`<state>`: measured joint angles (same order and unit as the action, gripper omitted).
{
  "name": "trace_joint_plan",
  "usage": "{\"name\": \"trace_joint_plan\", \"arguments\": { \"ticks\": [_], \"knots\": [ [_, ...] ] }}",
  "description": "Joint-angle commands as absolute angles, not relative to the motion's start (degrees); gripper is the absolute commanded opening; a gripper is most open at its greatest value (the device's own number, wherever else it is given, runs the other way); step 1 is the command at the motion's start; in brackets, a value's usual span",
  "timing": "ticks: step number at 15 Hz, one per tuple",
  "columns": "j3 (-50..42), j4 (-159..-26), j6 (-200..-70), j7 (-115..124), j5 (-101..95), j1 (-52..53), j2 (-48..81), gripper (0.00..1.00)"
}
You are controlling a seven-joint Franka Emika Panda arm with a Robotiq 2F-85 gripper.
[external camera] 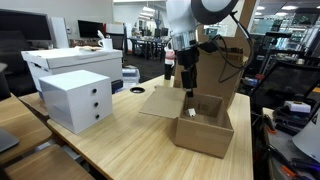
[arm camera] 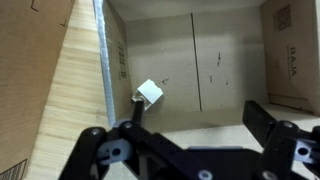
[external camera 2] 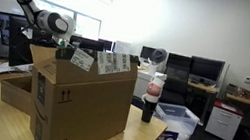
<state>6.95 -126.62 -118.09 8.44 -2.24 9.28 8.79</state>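
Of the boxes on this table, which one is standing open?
The brown cardboard box directly under the pincer. Its flaps are folded outward and the inside shows. The white drawer unit and the white box behind it look closed.

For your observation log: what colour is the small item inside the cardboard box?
The item is white; wrist view best.

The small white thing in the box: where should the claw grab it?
Probably from straight above, pinching its white block: the small white thing lies low on the floor of the cardboard box, whose walls bar sideways approaches by the open claw.
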Motion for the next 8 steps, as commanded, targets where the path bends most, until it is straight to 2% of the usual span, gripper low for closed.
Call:
{"name": "trace_joint_plan", "arguments": {
  "ticks": [1, 8],
  "knots": [
    [7.2, -132.6, -122.1, 10.6, -1.8, 9.2, 3.5, 1.00],
    [7.1, -138.9, -129.3, 16.2, -1.6, 9.0, 2.0, 1.00]
  ]
}}
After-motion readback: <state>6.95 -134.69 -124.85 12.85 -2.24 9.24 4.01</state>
